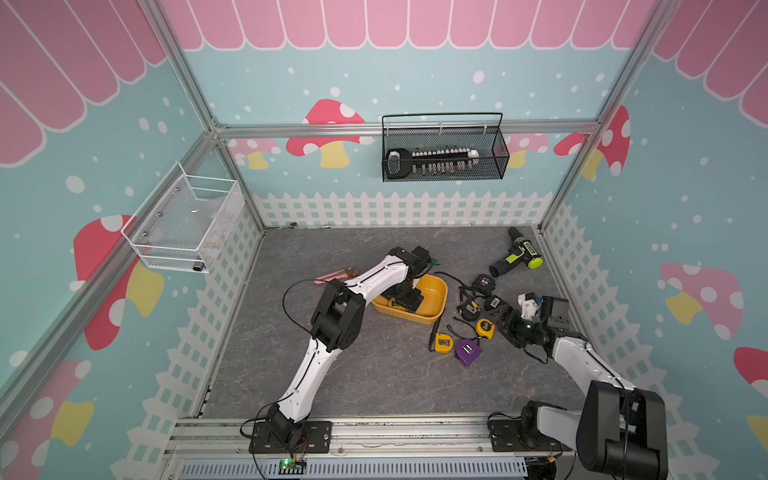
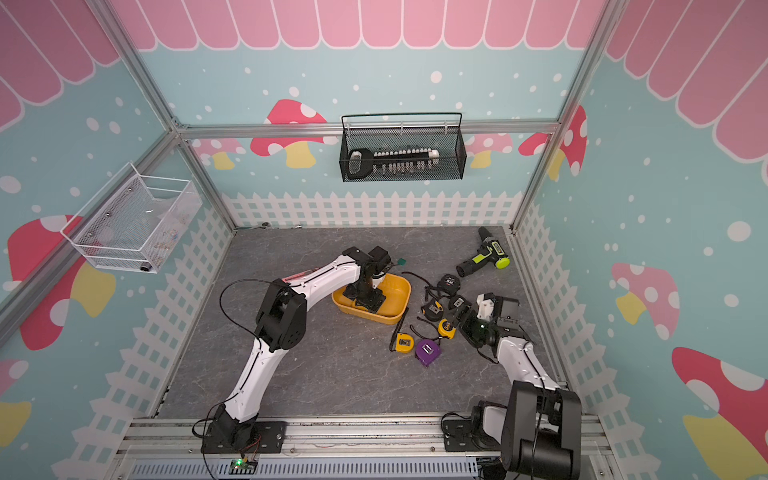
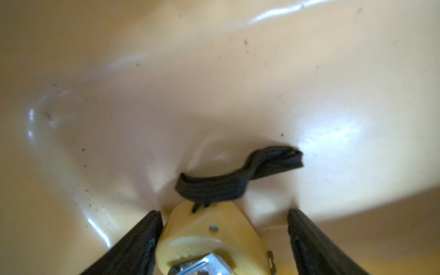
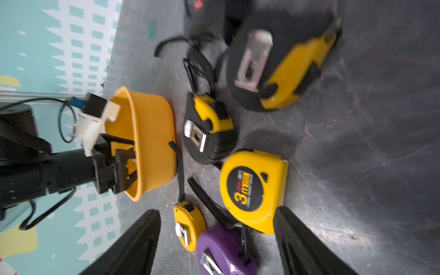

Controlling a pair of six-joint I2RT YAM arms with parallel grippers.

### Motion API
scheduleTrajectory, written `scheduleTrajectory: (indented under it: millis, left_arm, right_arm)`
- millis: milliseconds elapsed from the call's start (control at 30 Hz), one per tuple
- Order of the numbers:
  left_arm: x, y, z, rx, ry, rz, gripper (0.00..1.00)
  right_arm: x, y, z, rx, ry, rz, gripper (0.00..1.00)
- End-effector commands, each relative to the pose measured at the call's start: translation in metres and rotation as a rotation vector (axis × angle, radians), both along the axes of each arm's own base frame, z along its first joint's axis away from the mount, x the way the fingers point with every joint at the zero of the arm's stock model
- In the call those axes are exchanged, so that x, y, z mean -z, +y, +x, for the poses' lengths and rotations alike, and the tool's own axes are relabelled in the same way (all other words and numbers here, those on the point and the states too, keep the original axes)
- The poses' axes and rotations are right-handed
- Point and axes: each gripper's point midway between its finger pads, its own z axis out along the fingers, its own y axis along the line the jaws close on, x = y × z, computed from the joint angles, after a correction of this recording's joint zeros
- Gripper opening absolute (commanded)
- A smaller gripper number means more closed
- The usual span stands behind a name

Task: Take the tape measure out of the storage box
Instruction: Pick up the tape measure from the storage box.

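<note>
On the table (image 1: 374,374), tapes (image 1: 485,327) lie out by the open right claw (image 4: 217,209); the left claw (image 3: 224,212), open, straddles one tape (image 3: 209,240), unlifted, in the box (image 1: 437,291).

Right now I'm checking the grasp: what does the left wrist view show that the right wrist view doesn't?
Only left wrist: the inside of the storage box, where a yellow tape measure with a black strap sits between the open jaws of the left end effector.
Only right wrist: several tape measures out on the table, among them a purple tape measure and a yellow 3m tape measure.
Both: the storage box with the left end effector reaching inside.
</note>
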Motion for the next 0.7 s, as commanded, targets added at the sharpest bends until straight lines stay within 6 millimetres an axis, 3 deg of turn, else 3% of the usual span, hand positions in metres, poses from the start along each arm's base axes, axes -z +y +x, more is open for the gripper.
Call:
scheduleTrajectory:
  millis: [0,167,367,500,667]
  left_arm:
    - [0.025,0.006,-0.005,0.017,0.038,0.063,0.68]
    - [0.019,0.001,0.000,-0.007,0.031,0.028,0.51]
    - [-0.030,-0.006,0.027,-0.103,-0.058,-0.104,0.40]
    - [-0.060,-0.004,0.045,-0.141,-0.132,-0.151,0.38]
    - [-0.068,-0.007,0.048,-0.140,-0.150,-0.164,0.38]
  right_arm:
    - [-0.018,-0.006,-0.005,-0.046,-0.024,-0.097,0.83]
    - [-0.038,0.000,0.002,-0.092,-0.094,-0.084,0.86]
    - [-0.054,0.020,0.005,-0.180,-0.180,-0.025,0.86]
    - [-0.054,0.028,0.005,-0.219,-0.190,-0.031,0.86]
    - [-0.054,0.032,0.003,-0.228,-0.205,-0.032,0.85]
